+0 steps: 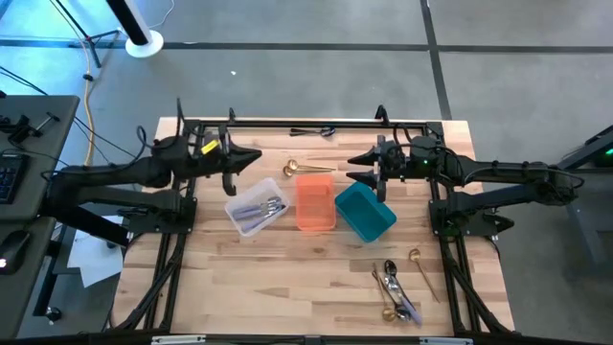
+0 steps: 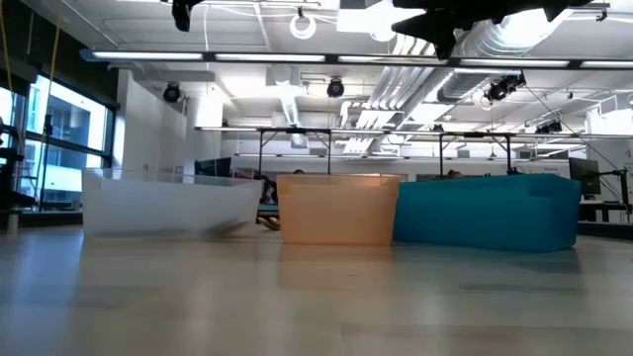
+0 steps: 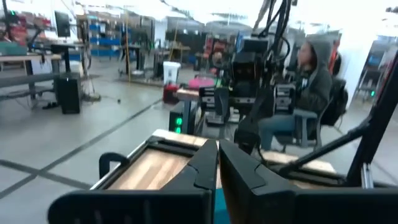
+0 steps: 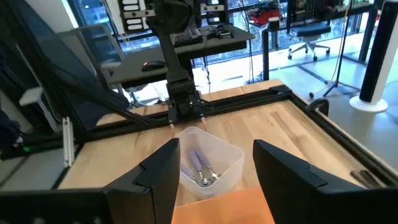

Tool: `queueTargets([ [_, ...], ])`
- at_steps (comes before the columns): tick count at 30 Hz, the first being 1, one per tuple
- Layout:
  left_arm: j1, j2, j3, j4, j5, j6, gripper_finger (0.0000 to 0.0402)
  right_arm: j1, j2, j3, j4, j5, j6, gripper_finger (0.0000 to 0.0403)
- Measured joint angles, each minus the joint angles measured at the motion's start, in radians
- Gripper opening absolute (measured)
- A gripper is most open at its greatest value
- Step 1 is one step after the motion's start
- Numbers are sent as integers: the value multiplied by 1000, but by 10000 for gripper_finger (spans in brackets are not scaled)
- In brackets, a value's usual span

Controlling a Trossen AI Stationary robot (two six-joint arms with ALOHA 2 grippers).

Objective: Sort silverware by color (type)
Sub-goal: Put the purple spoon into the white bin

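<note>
Left gripper [image 3: 217, 163] jaws pinched together, empty; right gripper [image 4: 214, 167] jaws partly open, empty; shiny silverware [image 1: 271, 206] in clear bin [image 1: 245, 221].

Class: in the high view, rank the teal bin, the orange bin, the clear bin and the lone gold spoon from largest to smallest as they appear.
1. Teal bin, clear bin and orange bin: too alike to rank.
2. Gold spoon, at the front right: clearly smallest.

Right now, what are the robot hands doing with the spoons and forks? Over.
Left gripper shut, empty, above clear bin. Right gripper open, empty, above teal bin. Silver pieces binned; loose silverware waits near front edge. Nothing blocking.
</note>
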State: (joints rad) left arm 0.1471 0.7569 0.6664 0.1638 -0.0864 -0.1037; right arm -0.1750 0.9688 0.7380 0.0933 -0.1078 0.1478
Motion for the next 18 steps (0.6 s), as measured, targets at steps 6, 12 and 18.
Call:
queueTargets([
  [6, 0, 5, -39, 78, 14, 1, 1, 0, 0, 0, 1, 0, -8, 188],
  [12, 0, 6, -39, 98, 14, 35, 0, 0, 0, 0, 3, 0, 8, 188],
  [18, 0, 7, -39, 98, 14, 35, 0, 0, 0, 0, 37, -20, 1, 164],
])
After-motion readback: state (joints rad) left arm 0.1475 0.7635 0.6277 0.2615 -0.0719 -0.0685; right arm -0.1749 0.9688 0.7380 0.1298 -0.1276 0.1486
